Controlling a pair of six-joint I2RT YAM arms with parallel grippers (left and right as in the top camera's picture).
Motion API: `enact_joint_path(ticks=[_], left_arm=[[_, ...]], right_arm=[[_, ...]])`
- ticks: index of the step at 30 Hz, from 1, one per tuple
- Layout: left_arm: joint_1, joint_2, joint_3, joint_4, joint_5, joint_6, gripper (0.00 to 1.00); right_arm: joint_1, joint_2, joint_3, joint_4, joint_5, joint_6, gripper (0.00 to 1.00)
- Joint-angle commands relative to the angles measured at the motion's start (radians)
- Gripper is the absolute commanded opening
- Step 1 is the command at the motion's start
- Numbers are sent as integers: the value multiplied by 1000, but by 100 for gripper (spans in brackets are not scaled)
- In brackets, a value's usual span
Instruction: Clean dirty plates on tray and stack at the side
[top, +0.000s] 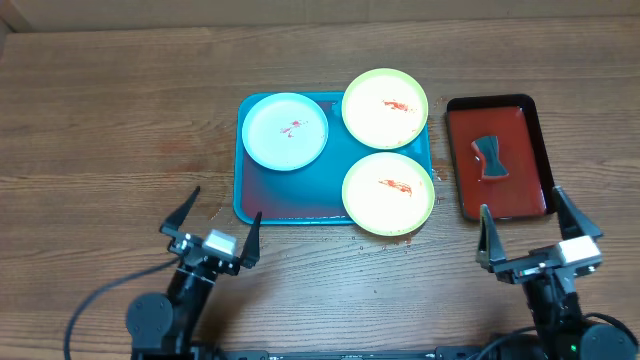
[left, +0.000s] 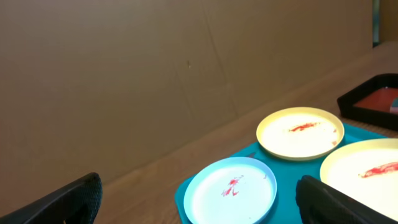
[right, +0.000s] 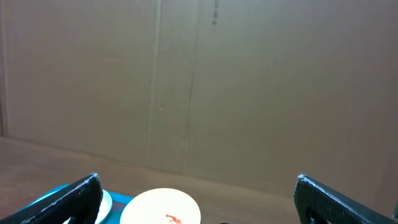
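**Q:** Entry one, the tray?
**A:** Tray (top: 290, 205): turquoise, at the middle of your counter (top: 100, 130), with its near left part bare.

**Q:** Plates?
**A:** Three, all on the tray, each white-centred with a red smear, each lying singly.
- Blue plate (top: 285, 131): far left corner, inside the rim.
- Far yellow plate (top: 385, 107): far right corner, its edge overhanging the tray's far rim.
- Near yellow plate (top: 388, 193): near right corner, lapping over the near and right rims.

The two yellow ones almost touch. The blue one sits just beside the far yellow one.

**Q:** Anything else listed?
**A:** Red tray (top: 465, 195): black-rimmed, just right of the turquoise one and apart from it. One dark piece (top: 490, 158) lies in it. These views do not show you what it is.

**Q:** Left jaws?
**A:** Left jaws: spread wide, holding nothing, above bare counter just short of the tray's near left corner. Your left wrist view looks across all three plates.

**Q:** Right jaws?
**A:** Right jaws: likewise spread wide, holding nothing, above the counter on the near side of the red tray. Your right wrist view catches only one yellow plate and an edge of the blue one along its bottom.
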Motion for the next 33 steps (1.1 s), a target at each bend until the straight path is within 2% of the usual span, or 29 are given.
enact_joint_path(ticks=[1, 8, 14, 16, 20, 23, 31, 32, 33], left_arm=[[5, 137, 137, -45, 25, 5, 100], [4, 525, 511, -343, 50, 3, 100], [3, 911, 941, -730, 50, -28, 100], [-10, 1091, 1148, -926, 50, -48, 100], [-42, 1297, 1360, -1122, 50, -49, 100], [-57, 1403, 1424, -1159, 60, -49, 100], [-62, 1612, 1428, -1101, 157, -77, 100], [-62, 1632, 1428, -1087, 156, -89, 100], [-61, 1668, 1428, -1063, 141, -95, 100]], right_arm=[[5, 85, 133, -84, 3, -3, 100], [5, 374, 409, -358, 2, -2, 100], [5, 703, 618, -585, -19, -2, 100], [5, 879, 739, -704, -65, -2, 100], [5, 1090, 885, -860, -102, -2, 100], [5, 1197, 920, -895, -110, 27, 100], [5, 1368, 920, -909, -212, 58, 100], [5, 1379, 920, -909, -208, 58, 100], [5, 1392, 920, -909, -206, 58, 95]])
